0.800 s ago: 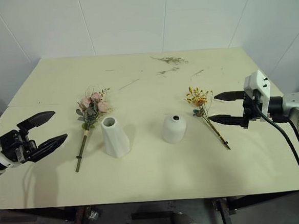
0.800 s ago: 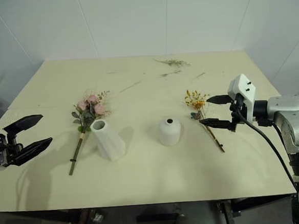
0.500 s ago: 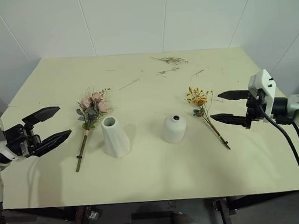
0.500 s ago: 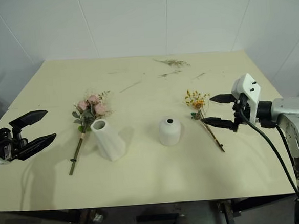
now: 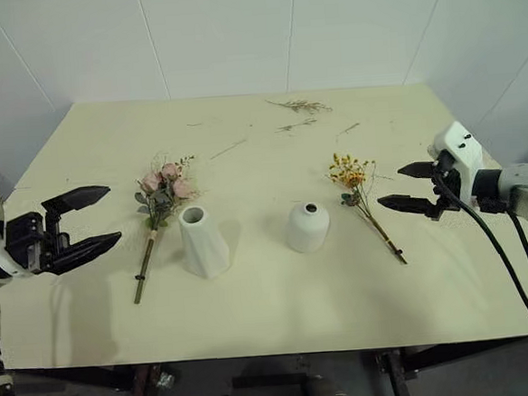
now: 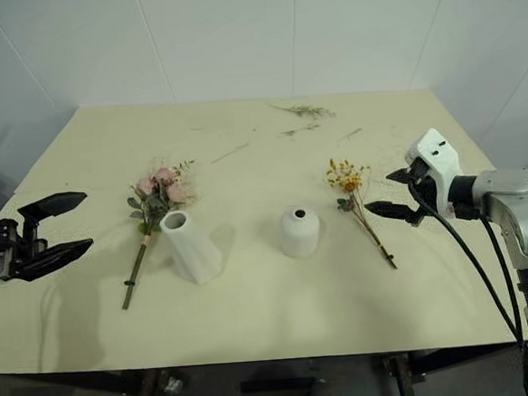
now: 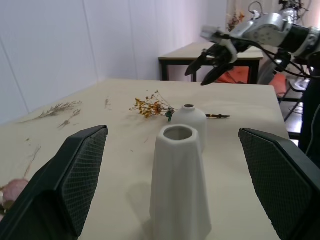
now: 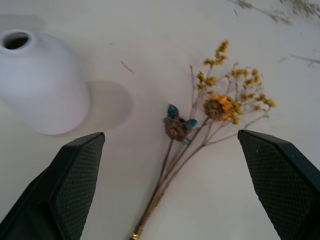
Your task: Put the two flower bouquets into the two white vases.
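On table, thin yellow-orange spray [image 8: 210,115]

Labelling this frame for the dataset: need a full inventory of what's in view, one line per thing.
table: 1, pale yellow-cream, against white walls, bears everything below
pink rose bouquet: 1, pink blooms with grey-green leaves, lying flat left of the taller vase, stem toward the near edge
taller vase: 1, matte white, faceted, upright, left of centre
rounded vase: 1, white, dome-shaped with small top hole, upright, right of centre
yellow spray: 1, yellow-orange blossoms on thin stems, lying flat right of the rounded vase
dried twigs: a few, grey-brown, scattered toward the far edge
left gripper: 1, black fingers, open, over the table's left edge, holding nothing
right gripper: 1, black fingers, open, just right of the yellow spray, holding nothing
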### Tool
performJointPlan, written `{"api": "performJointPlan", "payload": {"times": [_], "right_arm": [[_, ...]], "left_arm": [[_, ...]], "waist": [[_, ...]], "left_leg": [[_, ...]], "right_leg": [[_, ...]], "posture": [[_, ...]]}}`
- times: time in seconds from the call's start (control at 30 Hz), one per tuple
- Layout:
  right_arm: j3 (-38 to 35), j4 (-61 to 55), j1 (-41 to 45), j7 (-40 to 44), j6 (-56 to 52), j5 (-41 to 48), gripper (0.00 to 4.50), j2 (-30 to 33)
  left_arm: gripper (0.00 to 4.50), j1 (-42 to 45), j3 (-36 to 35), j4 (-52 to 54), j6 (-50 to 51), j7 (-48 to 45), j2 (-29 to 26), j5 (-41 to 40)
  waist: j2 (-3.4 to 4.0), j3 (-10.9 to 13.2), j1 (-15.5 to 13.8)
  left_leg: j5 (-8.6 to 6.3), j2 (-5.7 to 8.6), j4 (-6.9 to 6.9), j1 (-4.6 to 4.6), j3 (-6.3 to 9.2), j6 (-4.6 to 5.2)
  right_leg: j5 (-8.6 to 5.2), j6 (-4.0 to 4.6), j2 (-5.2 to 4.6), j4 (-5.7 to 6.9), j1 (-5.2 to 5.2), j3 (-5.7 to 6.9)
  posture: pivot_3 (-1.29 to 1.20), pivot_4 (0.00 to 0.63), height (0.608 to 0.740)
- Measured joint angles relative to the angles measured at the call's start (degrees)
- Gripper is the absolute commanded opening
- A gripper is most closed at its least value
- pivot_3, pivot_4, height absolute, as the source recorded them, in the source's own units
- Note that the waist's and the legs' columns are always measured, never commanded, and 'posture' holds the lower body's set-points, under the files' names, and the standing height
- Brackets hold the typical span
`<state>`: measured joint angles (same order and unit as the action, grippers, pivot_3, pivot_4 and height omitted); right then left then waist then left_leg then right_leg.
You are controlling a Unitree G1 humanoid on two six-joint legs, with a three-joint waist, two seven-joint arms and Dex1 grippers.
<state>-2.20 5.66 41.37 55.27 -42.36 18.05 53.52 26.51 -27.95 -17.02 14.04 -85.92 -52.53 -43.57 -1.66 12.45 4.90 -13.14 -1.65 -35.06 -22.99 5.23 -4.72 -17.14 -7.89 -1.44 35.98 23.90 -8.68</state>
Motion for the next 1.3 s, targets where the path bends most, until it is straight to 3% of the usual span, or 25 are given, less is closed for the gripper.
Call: {"api": "performJointPlan", "payload": {"times": [0.47,1.0,1.3], "right_arm": [[8.6,1.0,6.4,-6.0,-20.3,-2.1,4.5,-2.0],[17.6,10.3,12.8,-7.0,-24.7,-6.1,4.5,-6.2],[18.2,15.3,14.6,-7.2,-22.6,-8.1,4.5,-9.5]], "left_arm": [[4.48,-0.1,-0.5,0.6,8.3,-0.1,-5.0,-3.2],[4.48,-3.8,-3.5,5.0,12.5,-0.1,-6.9,-5.7],[4.48,-4.5,-3.4,5.6,13.2,-0.1,-7.2,-6.0]], "waist": [[0.0,0.0,0.0],[0.0,0.0,0.1],[0.0,0.0,0.3]], "left_leg": [[-0.07,-0.04,0.07,-0.28,-0.02,0.09],[-0.07,-0.04,0.04,-0.29,-0.09,0.1],[-0.07,-0.04,0.04,-0.29,-0.09,0.1]], "right_leg": [[0.06,-0.2,0.01,0.3,0.46,0.02],[0.0,-0.18,0.03,0.47,0.56,-0.03],[-0.01,-0.17,0.04,0.53,0.59,-0.03]], "posture": [[0.0,0.15,0.74],[0.0,0.15,0.74],[0.0,0.15,0.74]]}}
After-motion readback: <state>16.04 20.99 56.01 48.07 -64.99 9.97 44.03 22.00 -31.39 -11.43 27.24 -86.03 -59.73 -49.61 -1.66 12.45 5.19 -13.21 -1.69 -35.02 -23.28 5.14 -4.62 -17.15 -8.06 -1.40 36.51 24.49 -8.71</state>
